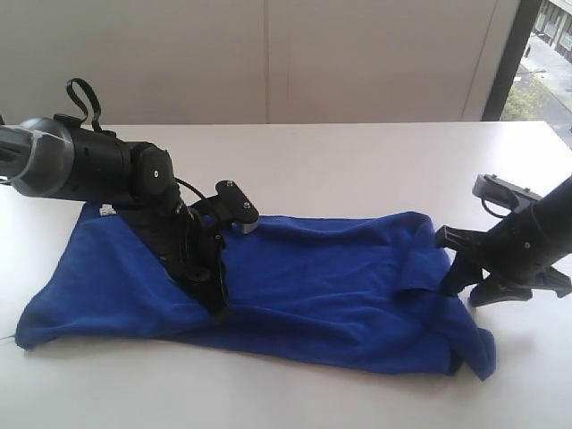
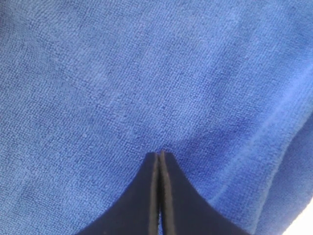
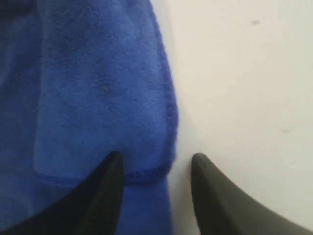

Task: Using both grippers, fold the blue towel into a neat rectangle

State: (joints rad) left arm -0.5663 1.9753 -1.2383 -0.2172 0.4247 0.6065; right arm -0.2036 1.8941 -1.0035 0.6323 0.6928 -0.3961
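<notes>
The blue towel (image 1: pixel 322 286) lies spread lengthwise on the white table (image 1: pixel 357 161), rumpled, with a fold turned over at its right end. My left gripper (image 1: pixel 219 308) points down onto the towel's left half. Its jaws are shut, and in the left wrist view its tips (image 2: pixel 160 154) rest against the blue towel (image 2: pixel 146 73) with a thin pinch of cloth between them. My right gripper (image 1: pixel 460 268) is open at the towel's right edge. In the right wrist view one finger (image 3: pixel 110 181) is over the blue towel (image 3: pixel 98 88) and the other finger (image 3: pixel 210 186) over bare table, straddling the hemmed corner.
A small white label (image 1: pixel 107 211) shows at the towel's far left corner, by the left arm. Bare white tabletop (image 3: pixel 244 73) surrounds the cloth. A pale wall stands behind the table, with a window at the far right.
</notes>
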